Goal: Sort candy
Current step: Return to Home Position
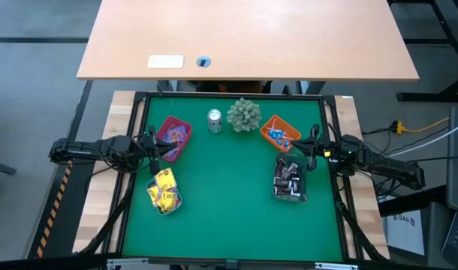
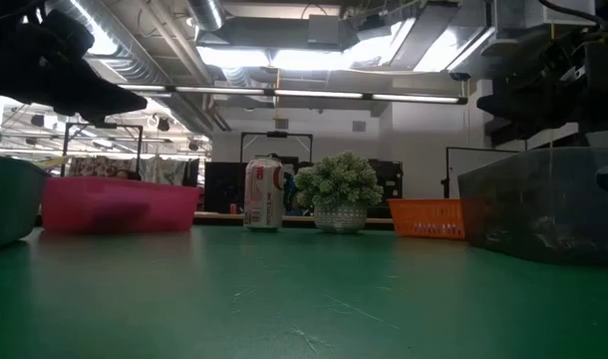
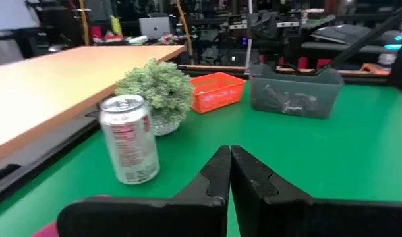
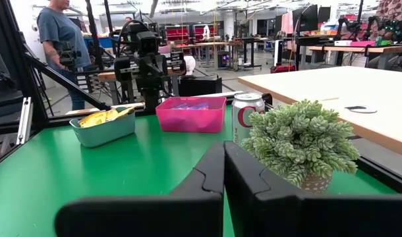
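Note:
The candy lies sorted in four small trays on the green mat: yellow packets in a grey-green tray [image 1: 164, 190], purple and red pieces in a pink tray [image 1: 173, 134], blue-wrapped pieces in an orange tray [image 1: 278, 133], dark bars in a dark grey tray [image 1: 290, 181]. My left gripper [image 1: 171, 148] hovers shut and empty at the pink tray's near edge; its fingers [image 3: 229, 172] meet in the left wrist view. My right gripper [image 1: 292, 149] hovers shut and empty between the orange and dark grey trays; its fingers [image 4: 223, 164] meet in the right wrist view.
A silver can [image 1: 215, 120] and a green spiky plant ball [image 1: 244, 114] stand at the mat's far middle. A wooden table [image 1: 248, 37] lies beyond the mat. The mat's middle and near part is bare green. A person [image 4: 61, 49] stands in the room beyond the table's left side.

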Robot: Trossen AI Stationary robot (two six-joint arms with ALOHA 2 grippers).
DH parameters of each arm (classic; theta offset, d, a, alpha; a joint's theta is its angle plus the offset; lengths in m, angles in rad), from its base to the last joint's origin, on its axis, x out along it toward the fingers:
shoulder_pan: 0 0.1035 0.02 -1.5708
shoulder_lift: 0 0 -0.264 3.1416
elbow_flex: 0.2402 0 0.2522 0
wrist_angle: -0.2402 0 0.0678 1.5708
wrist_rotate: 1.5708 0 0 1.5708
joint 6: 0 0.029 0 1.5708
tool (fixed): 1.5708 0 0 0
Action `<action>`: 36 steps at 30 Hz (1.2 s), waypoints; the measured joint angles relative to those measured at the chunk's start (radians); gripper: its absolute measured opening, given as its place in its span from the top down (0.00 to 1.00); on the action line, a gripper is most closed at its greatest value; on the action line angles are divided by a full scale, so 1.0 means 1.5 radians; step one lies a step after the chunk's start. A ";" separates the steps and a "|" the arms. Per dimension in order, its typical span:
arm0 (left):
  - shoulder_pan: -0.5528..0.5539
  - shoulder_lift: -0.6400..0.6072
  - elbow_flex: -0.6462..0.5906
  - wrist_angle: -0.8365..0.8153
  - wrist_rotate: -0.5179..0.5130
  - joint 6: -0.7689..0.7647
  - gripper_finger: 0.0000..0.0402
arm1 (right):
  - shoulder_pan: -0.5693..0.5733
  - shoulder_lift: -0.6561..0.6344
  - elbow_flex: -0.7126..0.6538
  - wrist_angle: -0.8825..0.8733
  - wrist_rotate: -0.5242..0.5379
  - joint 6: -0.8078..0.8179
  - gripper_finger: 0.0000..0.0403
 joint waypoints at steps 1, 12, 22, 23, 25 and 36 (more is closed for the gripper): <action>0.000 0.000 0.000 0.000 0.009 -0.006 1.00 | 0.000 0.000 0.000 0.000 0.000 0.000 0.99; 0.000 0.002 -0.051 0.165 0.104 0.073 1.00 | 0.000 0.000 0.000 0.000 0.000 0.000 0.99; 0.000 0.003 -0.051 0.165 0.109 0.075 1.00 | 0.000 0.000 0.000 0.000 0.000 0.000 0.99; 0.000 0.003 -0.051 0.165 0.110 0.075 1.00 | 0.000 0.000 0.000 0.000 0.000 0.000 0.99; 0.000 0.003 -0.051 0.165 0.109 0.075 1.00 | 0.000 0.000 0.000 0.000 0.000 0.000 0.99; 0.000 0.003 -0.051 0.165 0.109 0.076 1.00 | 0.000 0.000 0.000 0.000 0.000 0.000 0.99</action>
